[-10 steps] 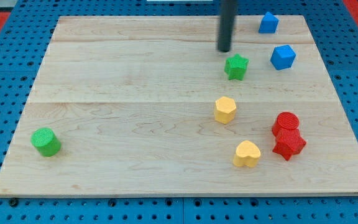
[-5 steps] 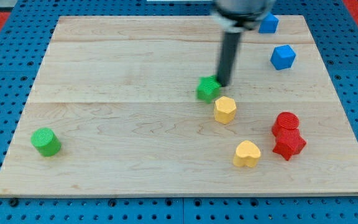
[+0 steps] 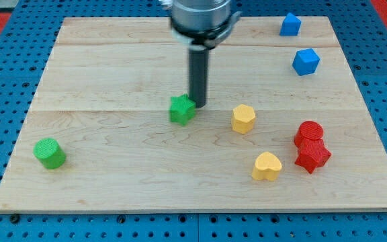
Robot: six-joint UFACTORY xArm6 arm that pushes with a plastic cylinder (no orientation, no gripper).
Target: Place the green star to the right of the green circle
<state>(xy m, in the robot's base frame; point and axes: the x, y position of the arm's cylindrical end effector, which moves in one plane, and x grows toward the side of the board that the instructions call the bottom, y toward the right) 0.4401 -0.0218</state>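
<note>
My tip [image 3: 198, 105] is down on the wooden counter [image 3: 113, 74], at the upper right edge of the green star [image 3: 182, 109] and touching it or very nearly so. This end effector is a plain dark rod with nothing to spread or press together, so it pinches nothing; it only leans against the star's side.

The green star sits near the middle of the counter, a little toward the view's top. The green circle [image 3: 49, 153] stands well apart from it, far toward the view's left and lower, close to the counter's left edge.

To the view's right of the star, near but apart, is a yellow hexagon block [image 3: 243, 118]. Lower and further right lies a yellow heart [image 3: 267, 166]. Right of that, two red blocks [image 3: 311, 146] sit touching each other, one a cylinder and the other a star-like shape. Near the top right corner are two blue blocks: one [image 3: 306, 62] a cube, the other [image 3: 289, 25] by the top edge.
</note>
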